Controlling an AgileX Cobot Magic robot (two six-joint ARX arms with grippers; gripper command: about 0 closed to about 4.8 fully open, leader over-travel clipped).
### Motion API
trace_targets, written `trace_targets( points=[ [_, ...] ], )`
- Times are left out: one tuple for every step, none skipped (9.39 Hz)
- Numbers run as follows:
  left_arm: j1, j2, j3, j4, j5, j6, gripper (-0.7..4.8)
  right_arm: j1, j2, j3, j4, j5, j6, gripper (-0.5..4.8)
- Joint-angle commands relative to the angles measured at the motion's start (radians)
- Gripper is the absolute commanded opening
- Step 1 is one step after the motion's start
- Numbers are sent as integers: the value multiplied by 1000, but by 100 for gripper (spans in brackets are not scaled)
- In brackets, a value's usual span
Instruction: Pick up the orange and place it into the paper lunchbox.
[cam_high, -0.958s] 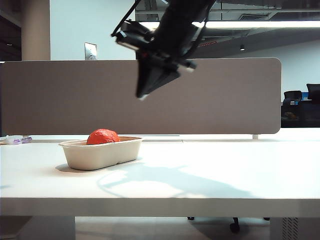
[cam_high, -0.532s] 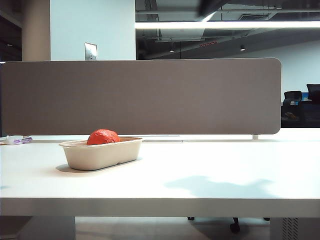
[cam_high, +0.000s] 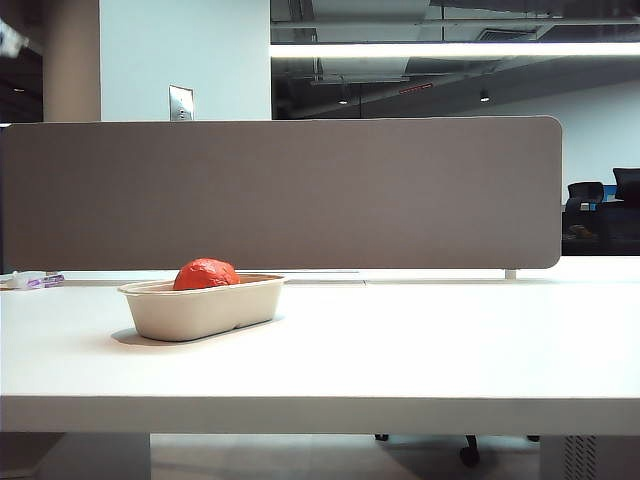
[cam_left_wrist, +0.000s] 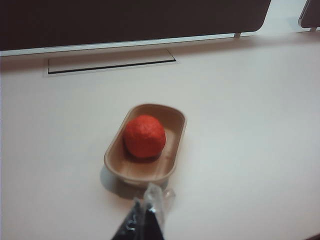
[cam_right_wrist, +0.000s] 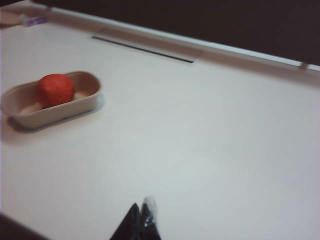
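Note:
The orange (cam_high: 206, 273) (cam_left_wrist: 144, 136) (cam_right_wrist: 55, 89), a red-orange wrinkled ball, lies inside the paper lunchbox (cam_high: 200, 312) (cam_left_wrist: 171, 162) (cam_right_wrist: 60, 114), a shallow beige oblong tray on the white table. My left gripper (cam_left_wrist: 146, 205) hangs high above the table just short of the lunchbox, its jaws pressed together and empty. My right gripper (cam_right_wrist: 140, 207) is also high up, far off to one side of the lunchbox, shut with nothing in it. Only the tip of one gripper shows in the exterior view, at the upper left edge.
A grey partition (cam_high: 280, 195) runs along the table's far edge. A closed cable slot (cam_left_wrist: 111, 62) (cam_right_wrist: 145, 50) sits in the tabletop near it. A small purple-and-white item (cam_high: 30, 280) (cam_right_wrist: 35, 21) lies at the far left.
The dark arm that hung above the middle of the table a second ago has lifted out of the exterior view, and its shadow has left the tabletop. Orange and lunchbox stay put.

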Motion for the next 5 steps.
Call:
trace_targets(
  points=[
    [2,-72,-204,224,31,11,-5,3,-252,-99,82,-32,106,-5],
    [2,-72,-215,243,31,10,-5,3,-262,-99,79,-29,106,-5],
    [2,-72,-255,275,31,1,-5,1,-318,-99,70,-29,106,-5],
    [2,-72,-264,279,31,1,-5,1,-329,-99,69,-29,106,-5],
    [2,-72,-281,294,35,1,-5,1,-352,-99,69,-29,106,-5]
  ],
)
